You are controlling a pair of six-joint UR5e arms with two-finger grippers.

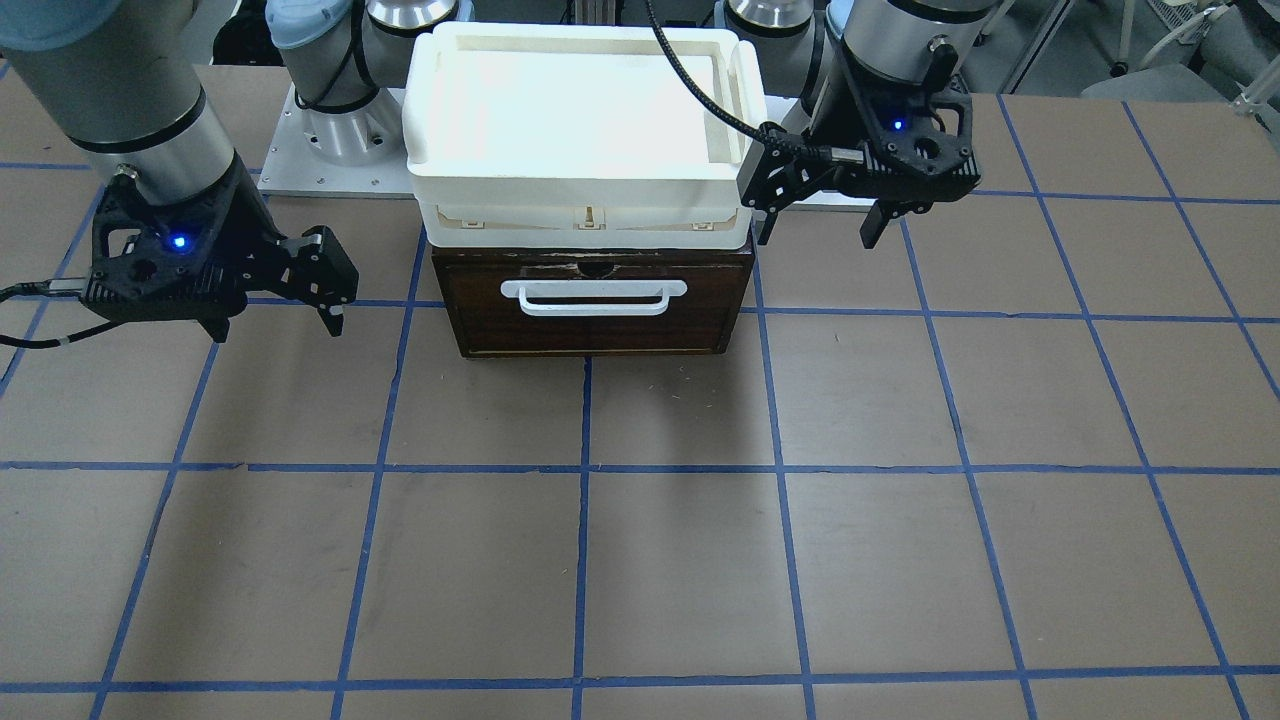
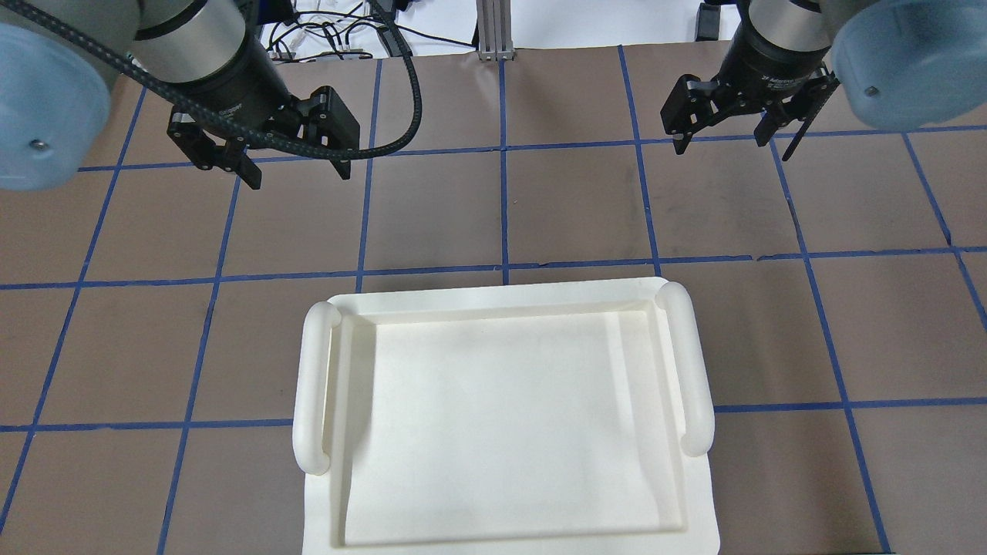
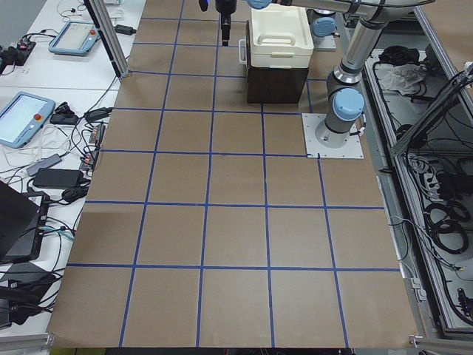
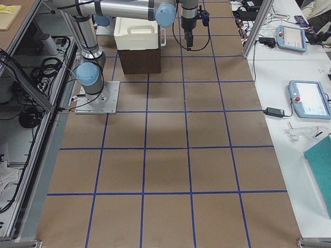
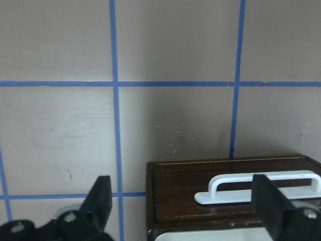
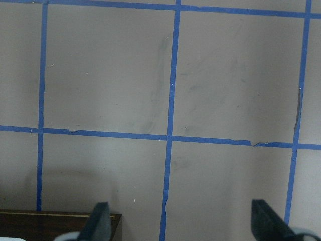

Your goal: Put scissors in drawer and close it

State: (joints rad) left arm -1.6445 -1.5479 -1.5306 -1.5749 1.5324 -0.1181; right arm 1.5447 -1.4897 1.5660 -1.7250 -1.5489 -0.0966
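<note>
The scissors show in no view. The drawer (image 1: pixel 594 305), dark brown with a white bar handle (image 1: pixel 594 296), sits shut and flush in its wooden box. My left gripper (image 1: pixel 820 236) hangs open and empty beside the box, above the table; it also shows in the overhead view (image 2: pixel 297 176). Its wrist view shows the drawer front (image 5: pixel 175 193) and handle (image 5: pixel 258 186) just below its fingers (image 5: pixel 100 198). My right gripper (image 1: pixel 277 326) is open and empty on the box's other side (image 2: pixel 732 146). Its wrist view shows only a corner of the box (image 6: pixel 60 221).
A cream-white plastic tray (image 1: pixel 440 150) with nothing in it rests on top of the wooden box and hides it in the overhead view (image 2: pixel 316 385). The brown table top carries a blue tape grid (image 1: pixel 585 468). Both arm bases (image 1: pixel 330 130) stand behind the box.
</note>
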